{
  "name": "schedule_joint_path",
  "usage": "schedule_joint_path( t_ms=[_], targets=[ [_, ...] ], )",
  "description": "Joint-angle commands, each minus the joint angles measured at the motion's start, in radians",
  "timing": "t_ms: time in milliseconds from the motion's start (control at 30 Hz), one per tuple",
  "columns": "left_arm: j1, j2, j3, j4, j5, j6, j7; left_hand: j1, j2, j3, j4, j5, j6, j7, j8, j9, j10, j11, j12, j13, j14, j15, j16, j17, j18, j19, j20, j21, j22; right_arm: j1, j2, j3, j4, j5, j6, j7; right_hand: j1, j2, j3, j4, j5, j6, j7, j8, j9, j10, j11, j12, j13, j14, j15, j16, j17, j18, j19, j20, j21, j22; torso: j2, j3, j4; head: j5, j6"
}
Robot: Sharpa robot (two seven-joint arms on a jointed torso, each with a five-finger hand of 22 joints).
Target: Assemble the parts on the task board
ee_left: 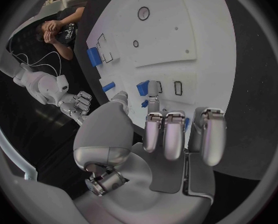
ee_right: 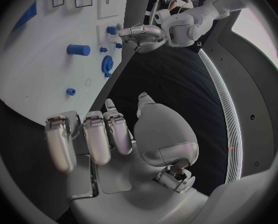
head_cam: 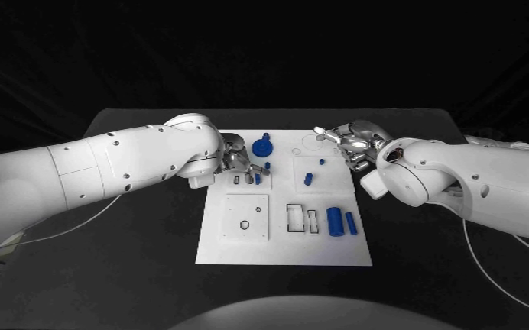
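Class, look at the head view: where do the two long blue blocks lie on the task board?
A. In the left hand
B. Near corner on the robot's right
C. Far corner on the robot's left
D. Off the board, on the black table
B: the blue blocks lie side by side on the task board, near its right front corner.

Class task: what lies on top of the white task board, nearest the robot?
On the task board, two blue cylindrical parts lie side by side next to black-outlined rectangular slots. Small blue parts can be seen under the left hand.

backdrop: black drape (head_cam: 264, 32) | furniture: black table (head_cam: 144, 269) | light: dim
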State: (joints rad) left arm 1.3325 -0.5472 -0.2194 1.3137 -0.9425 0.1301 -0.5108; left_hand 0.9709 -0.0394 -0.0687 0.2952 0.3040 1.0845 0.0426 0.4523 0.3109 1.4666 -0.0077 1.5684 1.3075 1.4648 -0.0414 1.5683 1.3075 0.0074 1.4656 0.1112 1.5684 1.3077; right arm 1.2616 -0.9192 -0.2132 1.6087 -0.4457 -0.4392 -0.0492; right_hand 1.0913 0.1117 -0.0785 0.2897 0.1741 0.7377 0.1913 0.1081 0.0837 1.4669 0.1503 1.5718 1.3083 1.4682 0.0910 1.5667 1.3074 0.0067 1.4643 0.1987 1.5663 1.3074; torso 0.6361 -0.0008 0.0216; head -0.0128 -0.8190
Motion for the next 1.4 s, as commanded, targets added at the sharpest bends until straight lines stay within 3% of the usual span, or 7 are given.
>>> schedule_joint_path(
  t_ms=[33, 1000, 1133, 1267, 1400],
  targets=[
    [-0.001, 0.011, 0.001, -0.005, 0.012, 0.015, -0.02, 0.004, 0.014, 0.007, -0.002, 0.008, 0.009, -0.001, -0.008, 0.003, 0.104, -0.006, 0.002, 0.263, 0.106, -0.007, 0.003, 0.263, -0.007, 0.105, 0.008, 0.002, 0.263, -0.001, 0.001, 0.0, -0.001, -0.015, 0.019, -0.008, 0.0, 0.009, -0.008, 0.001, 0.003, 0.008, 0.036, 0.004, 0.001, 0.104, 0.008, -0.001, 0.262, 0.103, 0.008, 0.004, 0.263, -0.007, 0.106, 0.007, 0.004, 0.263, 0.0, 0.0002, 0.0016, -0.003, 0.001],
    [-0.005, 0.054, 0.001, -0.047, -0.014, 0.019, -0.054, 0.066, 0.014, 0.009, -0.003, 0.069, 0.024, -0.004, -0.047, 0.028, 0.104, -0.009, 0.002, 0.263, 0.106, -0.009, 0.003, 0.263, -0.007, 0.105, 0.006, 0.002, 0.263, -0.003, 0.008, 0.0, -0.004, -0.016, 0.023, -0.016, 0.004, 0.012, -0.01, 0.0, 0.008, 0.008, 0.038, 0.006, 0.002, 0.104, 0.009, -0.001, 0.262, 0.103, 0.009, 0.004, 0.263, -0.007, 0.106, 0.008, 0.004, 0.263, 0.0, 0.0002, 0.0009, -0.004, 0.001],
    [-0.005, 0.059, 0.001, -0.051, -0.012, 0.022, -0.054, 0.088, 0.014, 0.011, -0.003, 0.097, 0.026, -0.005, -0.058, 0.037, 0.104, -0.01, 0.002, 0.263, 0.106, -0.01, 0.003, 0.263, -0.007, 0.105, 0.003, 0.002, 0.263, -0.003, 0.008, 0.0, -0.004, -0.016, 0.024, -0.016, 0.004, 0.012, -0.01, 0.0, 0.008, 0.008, 0.038, 0.007, 0.002, 0.104, 0.009, -0.001, 0.262, 0.103, 0.009, 0.004, 0.263, -0.007, 0.106, 0.008, 0.004, 0.263, 0.0, 0.0002, 0.0015, -0.004, 0.001],
    [-0.005, 0.063, 0.001, -0.054, -0.011, 0.026, -0.054, 0.113, 0.015, 0.016, -0.002, 0.154, 0.029, -0.007, -0.072, 0.048, 0.104, -0.012, 0.002, 0.263, 0.106, -0.012, 0.003, 0.263, -0.007, 0.105, 0.001, 0.002, 0.263, -0.003, 0.008, 0.0, -0.004, -0.016, 0.024, -0.017, 0.004, 0.012, -0.01, 0.0, 0.008, 0.008, 0.038, 0.007, 0.002, 0.104, 0.009, -0.001, 0.262, 0.103, 0.009, 0.004, 0.263, -0.007, 0.106, 0.008, 0.004, 0.263, 0.0, 0.0003, 0.0011, -0.003, -0.001],
    [-0.006, 0.065, 0.001, -0.054, -0.01, 0.031, -0.055, 0.123, 0.016, 0.018, -0.003, 0.176, 0.031, -0.008, -0.079, 0.054, 0.104, -0.012, 0.002, 0.263, 0.106, -0.013, 0.003, 0.263, -0.007, 0.105, 0.0, 0.002, 0.263, -0.003, 0.009, 0.0, -0.004, -0.016, 0.024, -0.018, 0.006, 0.013, -0.011, -0.001, 0.01, 0.009, 0.038, 0.008, 0.002, 0.104, 0.009, -0.001, 0.262, 0.103, 0.01, 0.004, 0.263, -0.007, 0.106, 0.009, 0.004, 0.263, 0.0, 0.0002, 0.0004, -0.003, -0.002]
  ],
)
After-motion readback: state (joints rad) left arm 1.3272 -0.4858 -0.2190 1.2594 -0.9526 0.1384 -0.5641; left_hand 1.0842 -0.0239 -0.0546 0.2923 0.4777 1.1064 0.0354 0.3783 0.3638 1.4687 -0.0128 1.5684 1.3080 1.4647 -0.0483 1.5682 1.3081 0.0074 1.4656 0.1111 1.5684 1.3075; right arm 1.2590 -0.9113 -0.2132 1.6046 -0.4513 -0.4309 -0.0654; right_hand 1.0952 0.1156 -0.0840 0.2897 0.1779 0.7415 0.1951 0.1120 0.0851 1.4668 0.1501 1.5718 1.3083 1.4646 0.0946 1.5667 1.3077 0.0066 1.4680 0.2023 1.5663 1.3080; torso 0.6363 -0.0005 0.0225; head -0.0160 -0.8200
